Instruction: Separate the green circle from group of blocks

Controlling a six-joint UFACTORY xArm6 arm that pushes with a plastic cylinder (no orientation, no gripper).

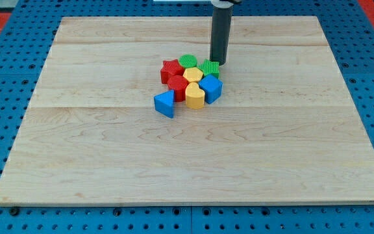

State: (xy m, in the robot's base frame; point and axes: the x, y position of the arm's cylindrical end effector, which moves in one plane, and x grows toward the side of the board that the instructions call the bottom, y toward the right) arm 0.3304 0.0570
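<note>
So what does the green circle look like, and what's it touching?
The green circle is a small round block with a ridged top, lying flat at the top of the cluster. It sits between the red star on the view's left and another green block on the right, with a yellow block just below. My tip is right of it.

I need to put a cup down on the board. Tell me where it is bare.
Bare wood surrounds the cluster: the board is free left of the blue triangle, right of the blue cube, and across the view's bottom. Crowded only mid-board, where my tip stands by the green circle.
</note>
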